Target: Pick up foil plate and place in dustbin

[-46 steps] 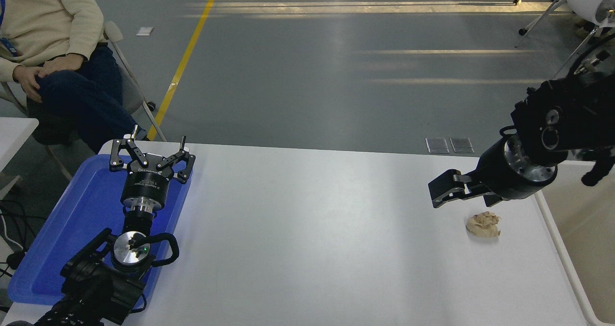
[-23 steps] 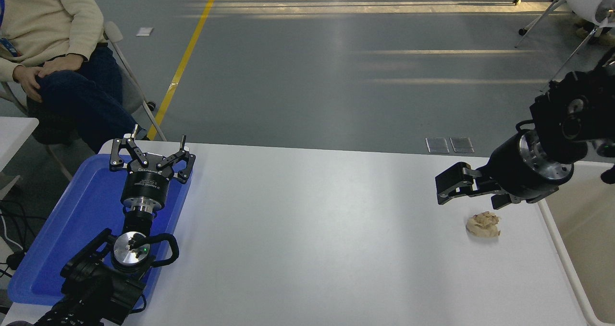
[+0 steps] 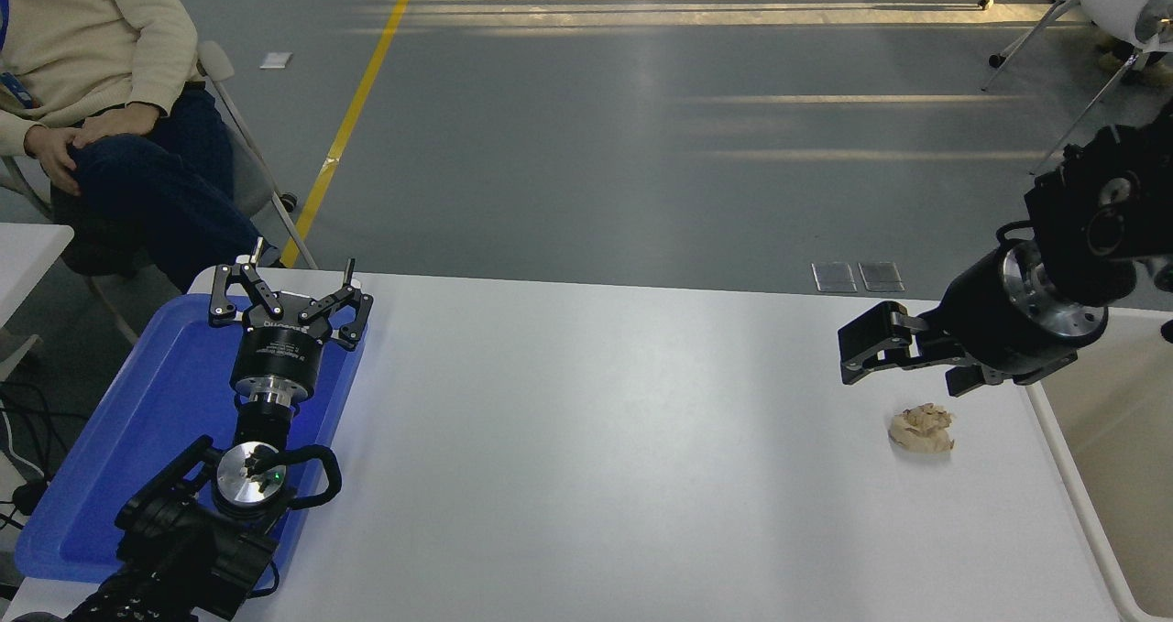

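Note:
The foil plate does not show in the head view. The dustbin (image 3: 1070,475) is the beige bin at the table's right edge; only its rim and part of its inner wall show. My right gripper (image 3: 882,371) hangs above the table's right part, just left of the bin. It points nearly straight down, is open and holds nothing. My left gripper (image 3: 289,303) is parked open over the blue tray at the lower left.
A small crumpled beige paper wad (image 3: 922,428) lies on the white table (image 3: 596,439) just below my right gripper. A flat blue tray (image 3: 137,420) lies at the table's left edge. A person sits on a chair (image 3: 101,136) at the far left.
My right arm has drawn back to the right and slightly up, towards the bin. The paper wad and the left arm have not moved.

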Controlling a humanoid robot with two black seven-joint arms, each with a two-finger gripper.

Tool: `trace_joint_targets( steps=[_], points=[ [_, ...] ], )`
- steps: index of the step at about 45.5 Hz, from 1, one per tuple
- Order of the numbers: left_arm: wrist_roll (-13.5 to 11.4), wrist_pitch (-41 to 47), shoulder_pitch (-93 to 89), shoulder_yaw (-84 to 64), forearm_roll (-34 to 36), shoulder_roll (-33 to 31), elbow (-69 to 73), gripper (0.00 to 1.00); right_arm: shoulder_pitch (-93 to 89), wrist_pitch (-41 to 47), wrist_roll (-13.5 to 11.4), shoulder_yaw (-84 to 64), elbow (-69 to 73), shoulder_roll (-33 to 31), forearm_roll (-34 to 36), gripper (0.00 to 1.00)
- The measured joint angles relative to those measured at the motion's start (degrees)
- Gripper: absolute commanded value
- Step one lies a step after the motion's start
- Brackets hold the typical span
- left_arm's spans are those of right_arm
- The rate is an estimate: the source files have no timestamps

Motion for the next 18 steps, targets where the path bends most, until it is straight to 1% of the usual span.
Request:
trace_joint_targets(
  steps=[7, 18],
  points=[
    [0.0, 0.0, 0.0, 0.0, 0.0, 0.0, 0.0, 1.00, 0.7, 2.8, 0.4, 0.1, 0.0, -0.4, 0.0, 1.00],
    [0.0, 0.0, 0.0, 0.0, 0.0, 0.0, 0.0, 1.00, 1.1, 4.8, 0.7, 0.6, 0.0, -0.6, 0.0, 1.00]
  ],
)
